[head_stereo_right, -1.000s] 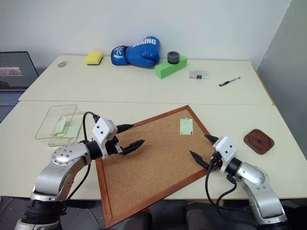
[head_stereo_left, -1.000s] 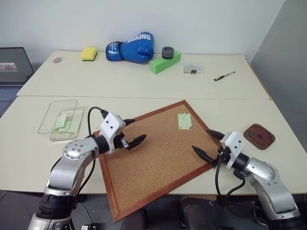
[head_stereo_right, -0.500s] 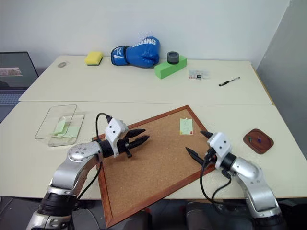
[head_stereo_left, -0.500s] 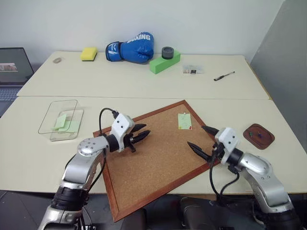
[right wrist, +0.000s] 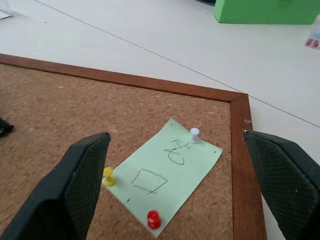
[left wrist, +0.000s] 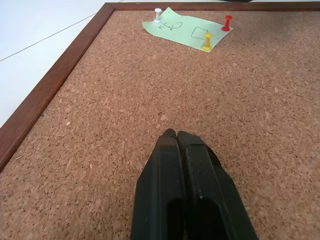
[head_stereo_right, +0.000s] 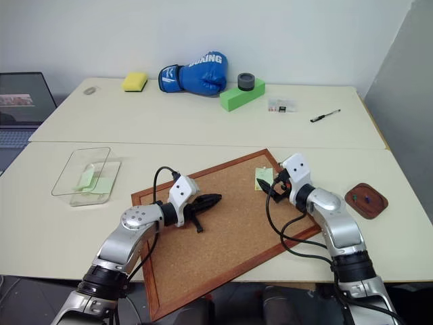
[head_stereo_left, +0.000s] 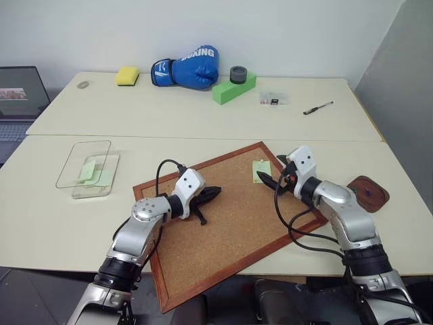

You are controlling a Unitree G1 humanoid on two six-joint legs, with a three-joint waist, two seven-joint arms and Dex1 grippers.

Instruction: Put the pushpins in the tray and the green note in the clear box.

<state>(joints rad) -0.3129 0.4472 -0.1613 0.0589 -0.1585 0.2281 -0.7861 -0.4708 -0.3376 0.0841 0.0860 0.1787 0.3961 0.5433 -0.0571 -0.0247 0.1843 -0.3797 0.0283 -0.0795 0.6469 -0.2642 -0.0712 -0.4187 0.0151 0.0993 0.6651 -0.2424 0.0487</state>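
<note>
Two cream tables (head_stereo_left: 203,115) pushed together, pale wall behind; we work over the near one. Corkboard (head_stereo_left: 230,223) lies tilted across it, under both arms. Clear box (head_stereo_left: 88,172) sits well off beyond our left gripper's outer side, pale-green slips already inside. Tray (head_stereo_left: 369,194) is past our right arm's outer side; a small dark bit shows in it, can't tell what.

Left gripper (left wrist: 175,137) has its fingers clenched together on nothing, tips low over bare cork, the note well ahead of them. Right gripper (right wrist: 175,165) is spread wide, empty, fingers flanking the green note (right wrist: 167,175) from above.

Note is pinned flat near the board's far corner, held by three pushpins: white (right wrist: 194,134), yellow (right wrist: 107,175), red (right wrist: 153,219).

We judge nothing settled for this note: all three pins need pulling and dropping in the tray, then the note goes to the box.
</note>
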